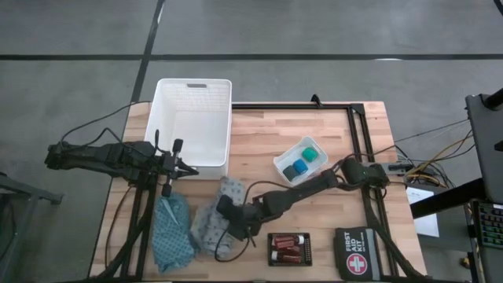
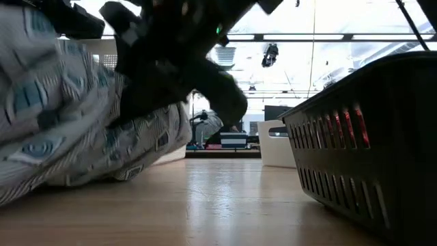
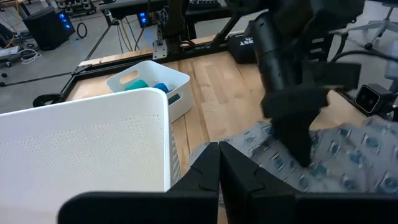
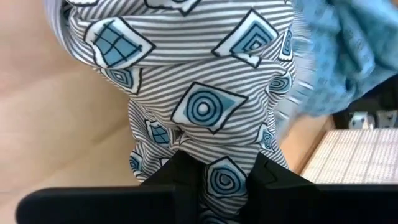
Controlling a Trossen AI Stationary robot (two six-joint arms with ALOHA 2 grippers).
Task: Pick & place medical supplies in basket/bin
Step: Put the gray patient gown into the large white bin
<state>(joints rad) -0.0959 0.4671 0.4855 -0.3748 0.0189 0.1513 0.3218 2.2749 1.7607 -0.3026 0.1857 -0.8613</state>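
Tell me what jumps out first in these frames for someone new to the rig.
The right gripper, pinching a fold of the grey patterned cloth near the table's front middle, draws the eye first. Behind it to the left stands the big white basket, with nothing visible inside, and the left gripper waits shut beside the basket's front edge. A teal cloth lies crumpled to the grey one's left.

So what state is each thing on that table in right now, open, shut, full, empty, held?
White basket: empty.
Grey patterned cloth: crumpled, pinched by the right gripper.
Teal cloth: crumpled, lying free on the table.
Small white tray: holds blue and green pieces.
Black tray: holds red bottles.
First aid pouch: lying flat.
Left gripper: shut, empty, beside the basket.
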